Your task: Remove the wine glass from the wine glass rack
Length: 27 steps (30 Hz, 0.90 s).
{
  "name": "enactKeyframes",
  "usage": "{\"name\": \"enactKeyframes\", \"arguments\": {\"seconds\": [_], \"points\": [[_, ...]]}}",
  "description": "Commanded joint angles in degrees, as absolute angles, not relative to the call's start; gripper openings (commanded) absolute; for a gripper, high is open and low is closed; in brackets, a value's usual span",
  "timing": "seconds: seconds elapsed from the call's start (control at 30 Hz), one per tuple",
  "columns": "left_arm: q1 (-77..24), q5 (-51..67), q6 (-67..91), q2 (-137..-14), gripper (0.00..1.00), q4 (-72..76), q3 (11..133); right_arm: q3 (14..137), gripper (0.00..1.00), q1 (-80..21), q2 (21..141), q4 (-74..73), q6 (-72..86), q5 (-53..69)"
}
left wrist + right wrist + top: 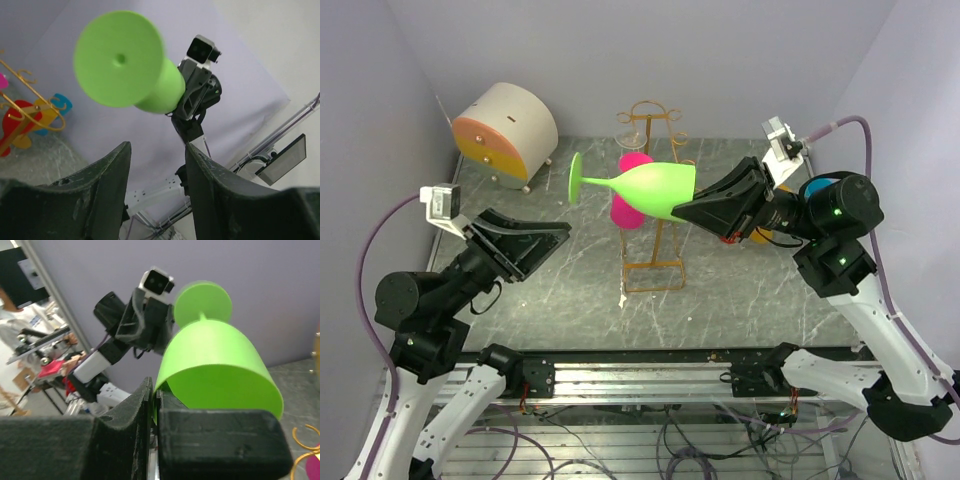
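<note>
The green wine glass [655, 190] hangs on its side in the air, foot to the left, bowl to the right. My right gripper [682, 212] is shut on the bowl's rim; in the right wrist view the rim [215, 365] is pinched between the jaws of this gripper [156, 392]. The golden wine glass rack [653, 112] stands on the table behind and below the glass. My left gripper [545, 240] is open and empty, low and to the left of the foot. From the left wrist the green foot [120, 60] shows above that open gripper [157, 147].
A pink glass [628, 212] still hangs on the rack. A round beige and orange drawer box [505, 130] sits at the back left. A red, orange and blue toy [25, 122] lies behind the rack's wire [30, 92]. Walls close in the back and sides.
</note>
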<state>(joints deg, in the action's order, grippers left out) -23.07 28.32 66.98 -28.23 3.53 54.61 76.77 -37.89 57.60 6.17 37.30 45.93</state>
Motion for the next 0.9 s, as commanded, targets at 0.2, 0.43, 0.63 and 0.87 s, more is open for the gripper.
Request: {"name": "enactKeyframes", "arguments": {"seconds": [0.2,0.43,0.63,0.87], "points": [[-23.4,26.4,58.6,-29.0,0.64,-11.1,57.2,81.0,0.00,-37.8,54.8,-6.4,28.5,29.6],[-23.4,20.8,52.2,-29.9,0.62,-21.3,59.5,85.9,0.00,-37.8,51.0,-21.5,20.6,1.9],[-23.4,12.5,44.8,-31.5,0.60,-31.2,62.9,91.9,0.00,-37.8,51.3,-33.7,17.8,-20.6],[-23.4,1.0,37.6,-33.2,0.58,-39.9,64.8,98.7,0.00,-37.8,59.3,-55.3,19.8,-39.2]]}}
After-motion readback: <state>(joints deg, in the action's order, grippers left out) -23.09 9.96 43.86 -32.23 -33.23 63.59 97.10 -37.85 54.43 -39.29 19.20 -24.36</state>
